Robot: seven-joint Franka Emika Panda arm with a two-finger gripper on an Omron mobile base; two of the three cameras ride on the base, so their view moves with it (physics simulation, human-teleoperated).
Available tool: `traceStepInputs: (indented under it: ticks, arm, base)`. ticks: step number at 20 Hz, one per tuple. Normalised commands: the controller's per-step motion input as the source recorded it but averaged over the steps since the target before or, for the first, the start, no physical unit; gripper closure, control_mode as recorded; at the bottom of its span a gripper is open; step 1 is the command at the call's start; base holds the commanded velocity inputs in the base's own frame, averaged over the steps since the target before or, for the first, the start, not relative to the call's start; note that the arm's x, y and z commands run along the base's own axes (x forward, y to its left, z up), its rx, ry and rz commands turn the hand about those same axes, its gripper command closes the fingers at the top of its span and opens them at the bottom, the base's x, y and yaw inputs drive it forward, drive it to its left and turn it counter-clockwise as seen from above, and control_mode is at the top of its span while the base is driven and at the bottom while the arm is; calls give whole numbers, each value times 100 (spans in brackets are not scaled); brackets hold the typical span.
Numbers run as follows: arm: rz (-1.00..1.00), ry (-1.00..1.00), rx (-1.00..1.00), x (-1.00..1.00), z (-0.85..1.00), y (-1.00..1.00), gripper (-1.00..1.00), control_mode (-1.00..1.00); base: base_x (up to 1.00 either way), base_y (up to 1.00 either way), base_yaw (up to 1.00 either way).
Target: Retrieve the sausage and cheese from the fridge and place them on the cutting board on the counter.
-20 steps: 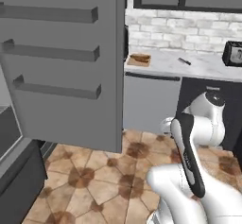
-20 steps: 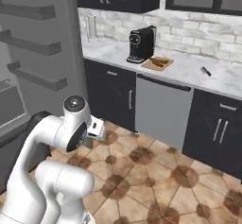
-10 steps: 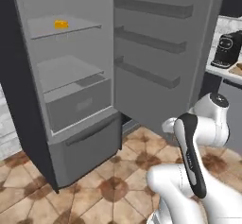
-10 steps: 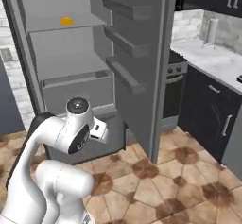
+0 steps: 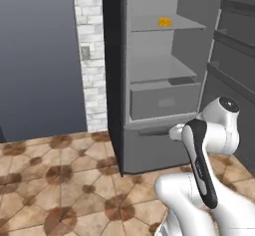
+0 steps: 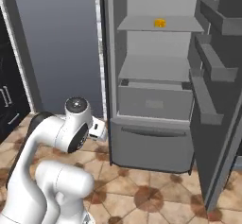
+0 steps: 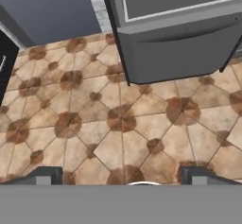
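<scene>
I see my gripper (image 7: pixel 121 178) hanging low over the tiled floor (image 7: pixel 108 124), fingers spread wide apart and holding nothing. The fridge (image 6: pixel 156 138) stands open straight ahead of the hand, its bottom drawer front (image 7: pixel 182 43) well beyond the fingertips. The cheese (image 6: pixel 160 23), a small yellow-orange chunk, sits on the upper shelf (image 6: pixel 142 27), far above the hand and deeper inside. I cannot make out the sausage on any shelf; the middle shelf (image 5: pixel 182 80) is empty.

To do this step well, I think I should raise the arm (image 6: pixel 56 138) fully before reaching in, keep the fingers spread, clear the door shelves (image 6: pixel 212 67) to the hand's right, and approach the cheese level with its shelf.
</scene>
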Motion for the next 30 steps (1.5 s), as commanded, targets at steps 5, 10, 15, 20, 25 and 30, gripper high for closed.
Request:
traceStepInputs:
  ticks: [5, 10, 15, 20, 25, 30]
  arm:
    - [0, 0, 0, 0, 0, 0, -100, 100]
    - [0, 0, 0, 0, 0, 0, -100, 100]
    - [0, 0, 0, 0, 0, 0, -100, 100]
    - [0, 0, 0, 0, 0, 0, -100, 100]
    - [0, 0, 0, 0, 0, 0, -100, 100]
    - [0, 0, 0, 0, 0, 0, -100, 100]
  base:
    - [63, -9, 23]
    - [62, -36, 0]
    - [58, -41, 0]
    - [59, -42, 0]
    - [53, -45, 0]
    - [36, -49, -7]
